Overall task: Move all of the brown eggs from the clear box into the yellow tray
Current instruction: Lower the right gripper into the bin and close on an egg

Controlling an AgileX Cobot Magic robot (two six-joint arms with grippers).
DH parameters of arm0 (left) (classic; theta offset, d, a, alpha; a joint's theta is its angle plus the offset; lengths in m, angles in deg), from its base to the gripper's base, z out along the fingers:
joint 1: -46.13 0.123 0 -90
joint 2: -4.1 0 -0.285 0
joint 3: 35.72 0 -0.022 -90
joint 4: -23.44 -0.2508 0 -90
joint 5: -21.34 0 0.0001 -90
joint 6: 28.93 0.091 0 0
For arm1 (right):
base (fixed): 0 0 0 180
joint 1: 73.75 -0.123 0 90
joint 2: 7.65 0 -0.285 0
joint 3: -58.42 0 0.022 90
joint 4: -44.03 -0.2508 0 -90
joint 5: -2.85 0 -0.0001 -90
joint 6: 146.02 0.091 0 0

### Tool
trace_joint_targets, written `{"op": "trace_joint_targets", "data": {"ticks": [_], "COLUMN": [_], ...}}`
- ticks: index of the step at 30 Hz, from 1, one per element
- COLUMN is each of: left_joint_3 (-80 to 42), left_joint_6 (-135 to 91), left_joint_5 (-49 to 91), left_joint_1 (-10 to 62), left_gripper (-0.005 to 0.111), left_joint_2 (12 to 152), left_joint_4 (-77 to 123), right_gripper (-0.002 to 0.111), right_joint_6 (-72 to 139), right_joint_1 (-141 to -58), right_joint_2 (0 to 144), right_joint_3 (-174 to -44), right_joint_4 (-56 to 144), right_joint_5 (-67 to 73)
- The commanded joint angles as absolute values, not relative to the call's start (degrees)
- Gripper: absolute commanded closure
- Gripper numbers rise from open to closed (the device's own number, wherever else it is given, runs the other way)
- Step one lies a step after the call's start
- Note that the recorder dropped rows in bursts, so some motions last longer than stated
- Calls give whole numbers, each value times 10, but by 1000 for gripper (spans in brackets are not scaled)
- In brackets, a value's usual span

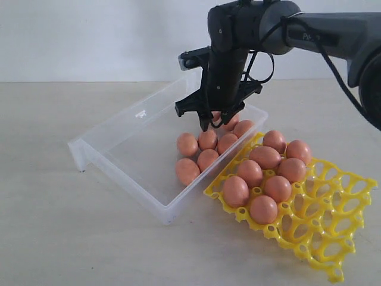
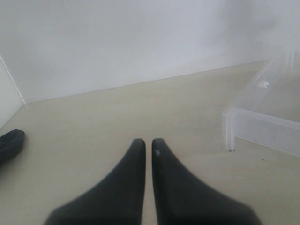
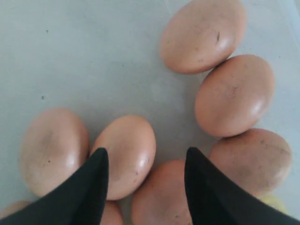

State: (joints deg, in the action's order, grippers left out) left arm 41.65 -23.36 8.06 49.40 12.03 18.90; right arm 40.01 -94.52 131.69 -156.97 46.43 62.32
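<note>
The clear box (image 1: 128,140) stands tilted left of the middle and holds several brown eggs (image 1: 207,159) at its right end. Beside it the yellow tray (image 1: 333,220) carries several more brown eggs (image 1: 265,157) in its cups. My right gripper (image 1: 217,123) hangs open just above the eggs at the back of the box. In the right wrist view the right gripper (image 3: 146,152) has nothing between its fingers, and brown eggs (image 3: 125,154) lie close below and around it. My left gripper (image 2: 148,143) is shut and empty over bare table, away from the clear box (image 2: 262,108).
The box's near corner post (image 2: 228,133) stands on the beige table (image 1: 71,238). A dark rounded object (image 2: 9,143) lies at the edge of the left wrist view. A white wall (image 1: 89,36) closes the back.
</note>
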Motion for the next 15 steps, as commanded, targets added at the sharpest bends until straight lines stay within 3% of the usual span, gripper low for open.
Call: {"op": "trace_joint_targets", "data": {"ticks": [1, 15], "left_joint_3": [415, 415], "left_joint_6": [-235, -235], "left_joint_5": [84, 84], "left_joint_1": [490, 490], "left_gripper": [103, 103], "left_joint_2": [119, 119], "left_joint_4": [192, 192], "right_gripper": [66, 66], "right_joint_6": [401, 426], "right_joint_1": [-943, -943], "right_joint_2": [1327, 1390], "right_joint_3": [-1576, -1576], "right_joint_4": [453, 400], "right_joint_5": [599, 572]}}
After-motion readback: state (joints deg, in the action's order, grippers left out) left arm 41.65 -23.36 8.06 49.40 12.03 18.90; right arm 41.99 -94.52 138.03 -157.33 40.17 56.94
